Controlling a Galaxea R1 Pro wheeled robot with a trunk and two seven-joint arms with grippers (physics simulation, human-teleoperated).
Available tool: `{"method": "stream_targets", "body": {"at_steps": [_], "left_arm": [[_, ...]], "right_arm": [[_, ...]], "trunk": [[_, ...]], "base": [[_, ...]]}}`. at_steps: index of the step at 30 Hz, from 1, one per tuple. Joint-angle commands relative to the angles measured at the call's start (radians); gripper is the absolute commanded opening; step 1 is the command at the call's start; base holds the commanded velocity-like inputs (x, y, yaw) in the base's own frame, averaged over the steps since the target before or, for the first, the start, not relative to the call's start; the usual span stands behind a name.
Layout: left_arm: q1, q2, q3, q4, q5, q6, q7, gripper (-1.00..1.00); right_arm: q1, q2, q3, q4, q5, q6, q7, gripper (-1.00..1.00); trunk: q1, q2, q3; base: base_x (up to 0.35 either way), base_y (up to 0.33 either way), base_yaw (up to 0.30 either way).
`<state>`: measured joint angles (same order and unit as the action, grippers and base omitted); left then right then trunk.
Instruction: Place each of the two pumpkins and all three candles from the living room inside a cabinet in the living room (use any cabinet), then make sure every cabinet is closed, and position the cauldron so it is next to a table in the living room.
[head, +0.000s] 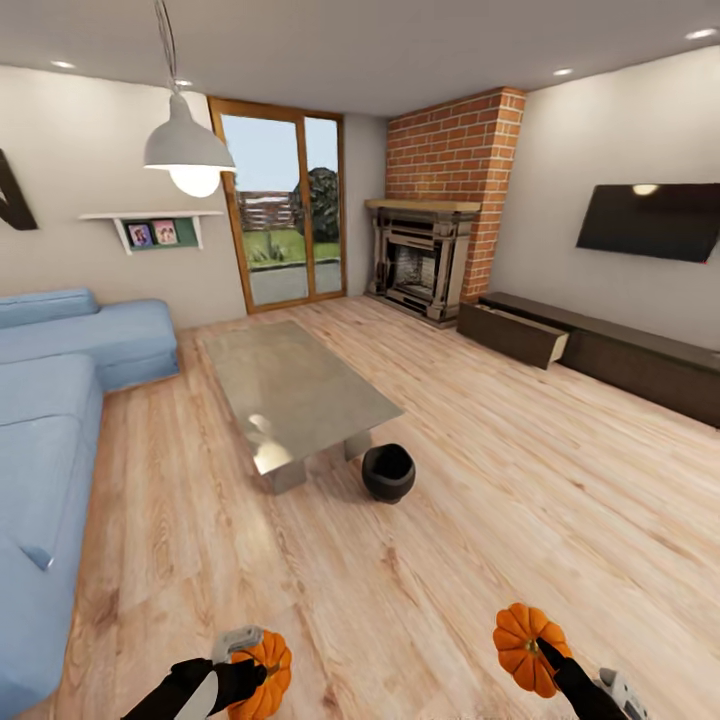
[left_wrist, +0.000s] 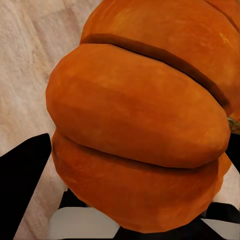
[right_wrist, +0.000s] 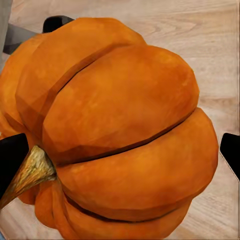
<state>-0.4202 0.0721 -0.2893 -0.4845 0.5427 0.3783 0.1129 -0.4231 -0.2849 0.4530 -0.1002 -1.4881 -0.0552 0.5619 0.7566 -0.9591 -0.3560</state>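
— Wooden floor (head: 520, 470) runs the whole living room, with a brick fireplace (head: 425, 255) at about one o'clock and a blue sofa (head: 50, 400) along nine o'clock. Where do the task's things sit?

— At twelve o'clock, mid-room, stands the low table (head: 290, 385) with its pale slab top. The black cauldron (head: 388, 472) sits on the floor just beside the table's near corner, apart from its base. At two o'clock, under the wall screen (head: 650, 220), runs the dark cabinet (head: 620, 355), with one pull-out front (head: 512, 335) drawn open.

— And the arms?

— Low at seven o'clock the left gripper (head: 250, 672) is clamped around one pumpkin (head: 265, 675); its wrist camera shows orange ribs (left_wrist: 140, 135) pressed close, dark fingers (left_wrist: 22, 190) at either edge. At five o'clock the right gripper (head: 545, 655) pinches the other pumpkin (head: 528, 648), raised above the floor. In that wrist camera the pumpkin (right_wrist: 120, 135) lies with its tan stem (right_wrist: 30, 172) sideways, black fingertips (right_wrist: 231, 152) on both flanks.
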Motion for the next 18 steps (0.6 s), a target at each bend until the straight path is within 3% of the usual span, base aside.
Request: {"method": "stream_targets", "body": {"at_steps": [1,12,18], "left_arm": [[0.0,0.002,-0.008,-0.003,0.01,0.002,0.012,-1.0],[0.0,0.004,-0.008,-0.003,0.008,-0.004,0.011,-1.0],[0.001,0.005,-0.009,-0.002,0.01,-0.046,0.011,-1.0]], "right_arm": [[-0.001,0.0,0.004,0.0,-0.006,-0.005,0.003,-1.0],[-0.001,0.001,0.004,0.0,-0.005,-0.006,0.001,-1.0],[-0.001,0.001,0.004,0.0,-0.005,-0.006,0.001,-1.0]], "trunk": [[0.0,-0.001,-0.001],[0.0,-0.001,0.006],[0.0,-0.001,0.009]], "base": [[0.0,0.0,-0.277],[0.0,0.0,-0.277],[0.056,0.0,-0.277]]}}
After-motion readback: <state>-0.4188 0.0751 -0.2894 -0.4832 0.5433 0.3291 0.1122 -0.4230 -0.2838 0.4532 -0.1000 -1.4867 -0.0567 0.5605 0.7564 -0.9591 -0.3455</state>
